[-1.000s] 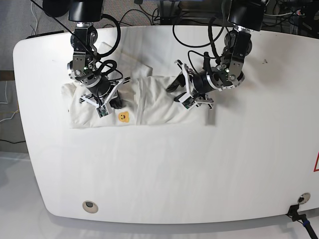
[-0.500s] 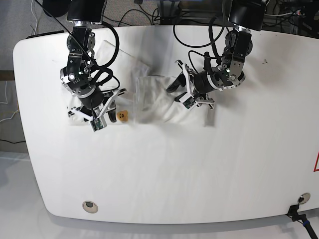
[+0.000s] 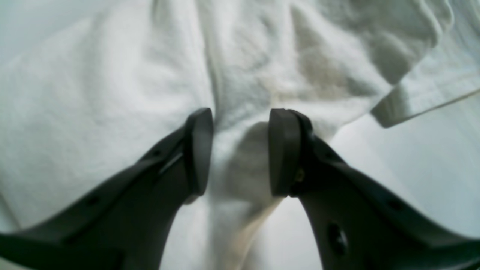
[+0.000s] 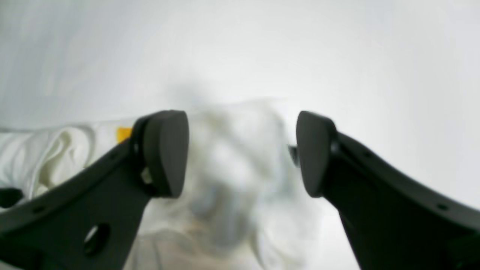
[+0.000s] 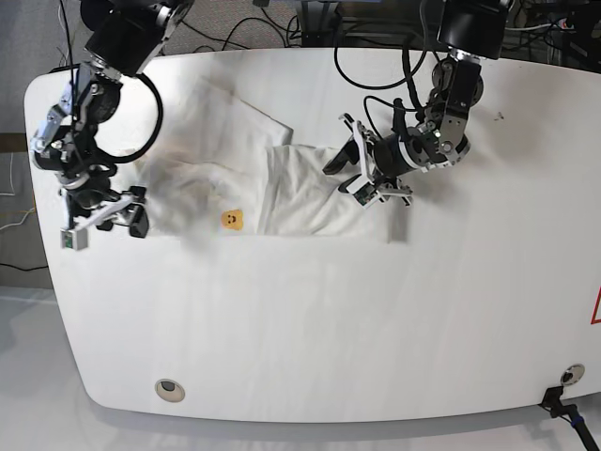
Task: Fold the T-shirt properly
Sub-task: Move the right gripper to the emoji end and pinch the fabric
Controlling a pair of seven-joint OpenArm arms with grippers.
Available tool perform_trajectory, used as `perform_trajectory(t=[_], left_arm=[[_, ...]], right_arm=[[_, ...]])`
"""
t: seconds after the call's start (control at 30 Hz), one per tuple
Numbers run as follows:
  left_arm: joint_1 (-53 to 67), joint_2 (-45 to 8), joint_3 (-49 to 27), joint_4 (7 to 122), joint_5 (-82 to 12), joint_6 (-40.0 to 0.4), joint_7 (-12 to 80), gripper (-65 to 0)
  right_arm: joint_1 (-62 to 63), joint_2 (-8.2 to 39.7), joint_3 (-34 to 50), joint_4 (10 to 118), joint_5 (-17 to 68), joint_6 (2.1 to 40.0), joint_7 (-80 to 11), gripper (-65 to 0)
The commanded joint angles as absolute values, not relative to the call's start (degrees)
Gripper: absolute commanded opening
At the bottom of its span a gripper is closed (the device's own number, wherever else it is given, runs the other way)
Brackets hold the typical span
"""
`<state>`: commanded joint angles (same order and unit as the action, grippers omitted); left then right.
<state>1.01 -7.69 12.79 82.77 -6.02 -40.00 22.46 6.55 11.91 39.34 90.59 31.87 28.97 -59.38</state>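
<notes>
The T-shirt point(image 5: 300, 193) lay half-folded and rumpled; the left gripper point(image 3: 240, 150) and right gripper point(image 4: 240, 153) both gaped, holding nothing, folds remaining.

A white bench point(image 5: 310, 319) with rounded corners carries a single white T-shirt point(image 5: 300, 193), which lies spread across the far half. A small yellow patch point(image 5: 230, 219) shows on the shirt's near edge. Left of that patch the cloth is blurred, so its outline there cannot be told. Right of the patch the shirt lies in flat folds, with a narrow strip reaching toward the near side at its right end. Set into the bench well nearer than the shirt is a small round disc point(image 5: 169, 389) at the near left.
</notes>
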Motion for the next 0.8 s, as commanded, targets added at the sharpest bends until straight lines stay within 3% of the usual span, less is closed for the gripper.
perform_trajectory(t=[0.27, 0.47, 0.7, 0.8], left_arm=[[1.2, -7.8, 12.8, 82.9, -6.0, -40.0, 22.5, -42.2], [1.0, -8.7, 12.8, 82.9, -6.0, -40.0, 22.5, -42.2], [0.9, -8.9, 12.8, 82.9, -6.0, -40.0, 22.5, -42.2], [0.9, -8.9, 12.8, 82.9, -6.0, -40.0, 22.5, -42.2]], right_arm=[[6.4, 17.0, 40.0, 80.6, 33.8, 29.4, -59.5, -21.0], [6.2, 17.5, 40.4, 79.3, 33.8, 29.4, -59.6, -5.4], [6.2, 16.9, 44.1, 78.9, 33.8, 29.4, -62.4, -5.3], [6.2, 15.6, 44.1, 78.9, 33.8, 31.3, -63.4, -5.4]])
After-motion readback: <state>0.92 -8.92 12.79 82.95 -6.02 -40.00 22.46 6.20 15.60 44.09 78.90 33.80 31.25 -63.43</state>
